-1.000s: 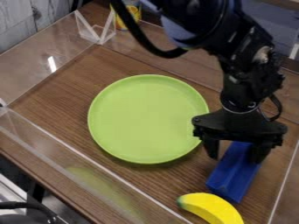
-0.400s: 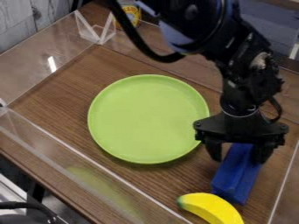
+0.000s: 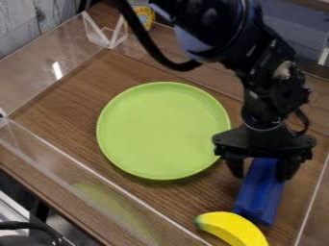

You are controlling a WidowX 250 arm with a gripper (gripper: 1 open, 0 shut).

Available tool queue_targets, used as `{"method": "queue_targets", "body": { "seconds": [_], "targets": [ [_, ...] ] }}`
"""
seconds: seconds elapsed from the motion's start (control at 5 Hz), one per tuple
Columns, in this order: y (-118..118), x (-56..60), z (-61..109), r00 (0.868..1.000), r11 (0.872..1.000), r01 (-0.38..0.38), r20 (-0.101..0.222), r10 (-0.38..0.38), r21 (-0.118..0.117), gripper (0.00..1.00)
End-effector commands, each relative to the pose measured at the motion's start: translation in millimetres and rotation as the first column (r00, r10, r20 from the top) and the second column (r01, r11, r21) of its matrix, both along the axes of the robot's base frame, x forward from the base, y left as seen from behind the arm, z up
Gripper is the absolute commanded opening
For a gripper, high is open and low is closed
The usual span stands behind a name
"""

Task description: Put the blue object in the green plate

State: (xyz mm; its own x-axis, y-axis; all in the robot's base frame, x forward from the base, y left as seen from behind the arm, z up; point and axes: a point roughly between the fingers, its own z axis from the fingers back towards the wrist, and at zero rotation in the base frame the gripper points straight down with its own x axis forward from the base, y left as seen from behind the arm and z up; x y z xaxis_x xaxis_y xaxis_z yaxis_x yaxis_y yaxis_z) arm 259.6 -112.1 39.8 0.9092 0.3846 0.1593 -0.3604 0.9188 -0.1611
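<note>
The blue object (image 3: 259,192), a ridged royal-blue block, lies on the wooden table at the lower right, just right of the green plate (image 3: 161,128). My gripper (image 3: 265,169) is directly over the block's upper end. It is open, with one finger on each side of the block. The block's far end is hidden under the gripper. The large lime-green plate has nothing on it and sits in the middle of the table.
A yellow banana (image 3: 234,231) lies at the front edge, touching the blue block's near end. Clear plastic walls (image 3: 38,144) surround the table. A clear triangular stand (image 3: 106,33) is at the back left. The black arm (image 3: 232,38) reaches in from the top.
The gripper has sunk slightly lower around the blue block's upper end. The block's near end has shifted slightly to the right; the plate and banana have not moved.
</note>
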Motion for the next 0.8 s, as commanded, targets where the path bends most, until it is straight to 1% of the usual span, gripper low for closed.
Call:
{"method": "queue_targets", "body": {
  "seconds": [0.0, 0.4, 0.6],
  "targets": [
    [1.5, 5.0, 4.8, 0.999, 1.0, -0.019, 0.027, 0.019, -0.012, 1.0],
    [3.0, 7.3, 1.7, 0.999, 0.999, -0.044, 0.032, 0.044, -0.017, 1.0],
    [3.5, 8.5, 0.3, 0.998, 0.998, -0.054, 0.033, 0.055, -0.018, 0.0]
  ]
}}
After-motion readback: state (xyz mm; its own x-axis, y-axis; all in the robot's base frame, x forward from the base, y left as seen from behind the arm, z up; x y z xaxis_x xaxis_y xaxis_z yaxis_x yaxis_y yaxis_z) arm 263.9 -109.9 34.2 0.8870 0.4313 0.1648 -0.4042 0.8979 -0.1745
